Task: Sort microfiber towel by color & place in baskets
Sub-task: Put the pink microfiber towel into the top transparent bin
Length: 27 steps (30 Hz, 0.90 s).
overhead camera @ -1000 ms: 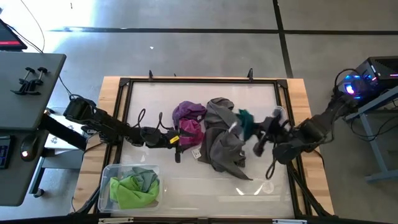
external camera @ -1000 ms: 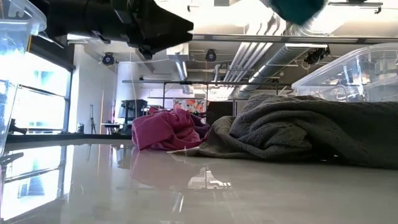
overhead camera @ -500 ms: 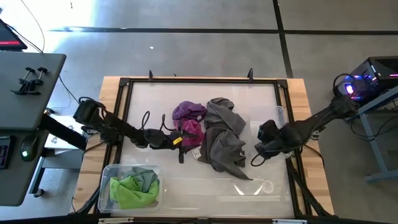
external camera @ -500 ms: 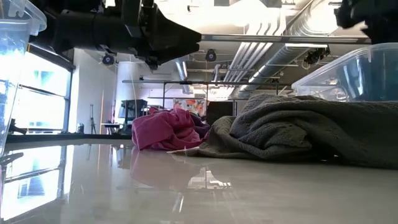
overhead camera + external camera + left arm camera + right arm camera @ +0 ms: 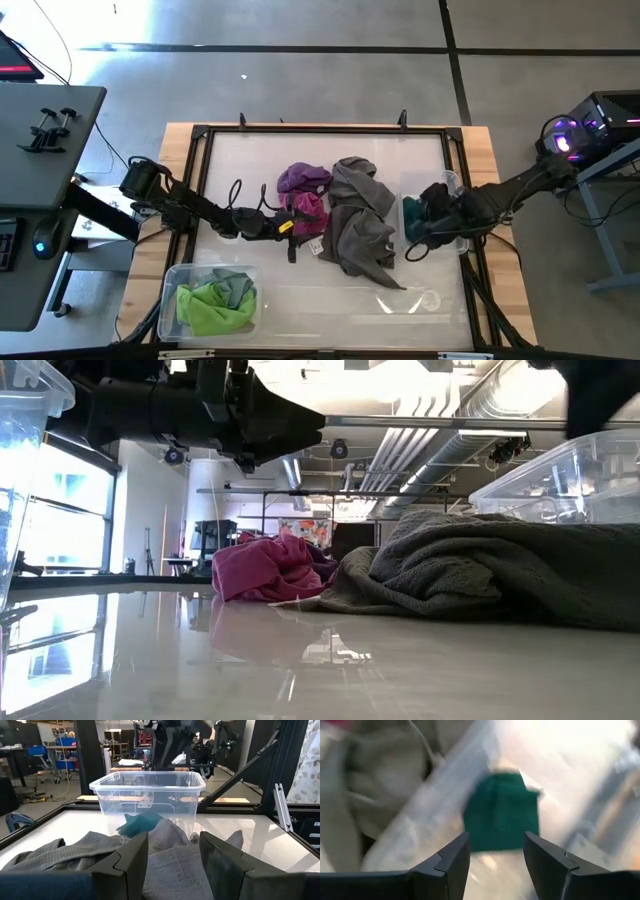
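Microfiber towels lie heaped at the middle of the pale glossy desk [image 5: 300, 290]: a purple cloth [image 5: 303, 180] with a magenta cloth [image 5: 306, 212] just in front of it, and a large grey cloth [image 5: 358, 218] spread beside them. A dark green cloth [image 5: 411, 215] lies inside the narrower clear plastic bin [image 5: 428, 214] at the desk's right side; the left wrist view shows it against that bin's near wall [image 5: 140, 823]. The wide shallow clear bin [image 5: 208, 298] at the desk's front left corner holds a lime green cloth [image 5: 213, 305] with a grey piece on top.

The right arm reaches in from the right, bent low, with the right gripper [image 5: 428, 222] hanging over the narrow bin. Its fingers [image 5: 440, 865] stand spread apart and empty, the green cloth lying free below them. The left arm stretches from the left edge across the desk, the left gripper [image 5: 290, 232] well above the magenta cloth, its fingers [image 5: 131, 857] apart with nothing between them, pointed over the grey cloth toward the narrow bin.

A second ago the right gripper carried the green cloth above the desk beside the grey pile; since then it has swung over the bin, opened, and let the cloth drop in. The left gripper has crept slightly nearer the heap.
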Available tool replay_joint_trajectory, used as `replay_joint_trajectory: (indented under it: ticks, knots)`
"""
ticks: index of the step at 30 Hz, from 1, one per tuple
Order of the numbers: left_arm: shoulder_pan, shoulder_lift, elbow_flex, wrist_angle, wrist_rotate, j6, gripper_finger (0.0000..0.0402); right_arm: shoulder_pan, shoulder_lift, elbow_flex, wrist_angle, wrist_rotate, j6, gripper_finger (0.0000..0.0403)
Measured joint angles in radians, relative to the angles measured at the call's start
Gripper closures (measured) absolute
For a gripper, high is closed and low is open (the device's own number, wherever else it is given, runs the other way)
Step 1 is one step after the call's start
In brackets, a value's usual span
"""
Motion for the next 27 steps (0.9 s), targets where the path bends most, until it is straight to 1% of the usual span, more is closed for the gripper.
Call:
replay_joint_trajectory:
  ticks: [2, 4, 9, 12, 14, 16, 17, 18, 21, 23, 25, 27]
  knots:
    - [0.0, 0.0, 0.0, 0.0, 0.0, 0.0, 0.0236, 0.002, 0.0, 0.014, 0.096, 0.071, -0.059, 0.0225]
    - [0.0, 0.0, 0.0, 0.0, 0.0, 0.0, 0.0236, 0.002, 0.0, 0.016, 0.23, 0.135, -0.168, 0.0225]
    - [0.0, 0.0, 0.0, 0.0, 0.0, 0.006, 0.0236, -0.026, 0.036, 0.017, 0.591, 0.221, -0.566, 0.0224]
    - [-0.001, -0.004, 0.0, -0.004, 0.0, 0.008, 0.0236, -0.079, 0.1, 0.017, 0.75, 0.219, -0.79, 0.0224]
    - [-0.007, -0.027, 0.0, -0.014, -0.002, 0.015, 0.0236, -0.128, 0.155, 0.017, 0.842, 0.178, -0.899, 0.0224]
    - [-0.024, -0.077, -0.002, -0.047, -0.023, 0.064, 0.0236, -0.176, 0.217, 0.017, 0.92, 0.116, -0.994, 0.022]
    - [-0.036, -0.108, -0.003, -0.084, -0.058, 0.091, 0.0236, -0.199, 0.252, 0.017, 0.958, 0.09, -1.034, 0.0216]
    - [-0.051, -0.148, -0.003, -0.138, -0.114, 0.114, 0.0236, -0.22, 0.286, 0.017, 0.996, 0.069, -1.079, 0.0211]
    - [-0.1, -0.27, -0.004, -0.327, -0.335, 0.155, 0.0236, -0.273, 0.394, 0.017, 1.107, 0.007, -1.211, 0.0187]
    - [-0.126, -0.348, -0.004, -0.455, -0.458, 0.151, 0.0236, -0.306, 0.466, 0.017, 1.18, -0.051, -1.281, 0.0168]
    - [-0.146, -0.412, -0.004, -0.584, -0.527, 0.111, 0.0236, -0.338, 0.536, 0.016, 1.269, -0.118, -1.342, 0.0152]
    - [-0.157, -0.464, -0.004, -0.697, -0.557, 0.049, 0.0236, -0.369, 0.601, 0.016, 1.359, -0.169, -1.39, 0.0141]
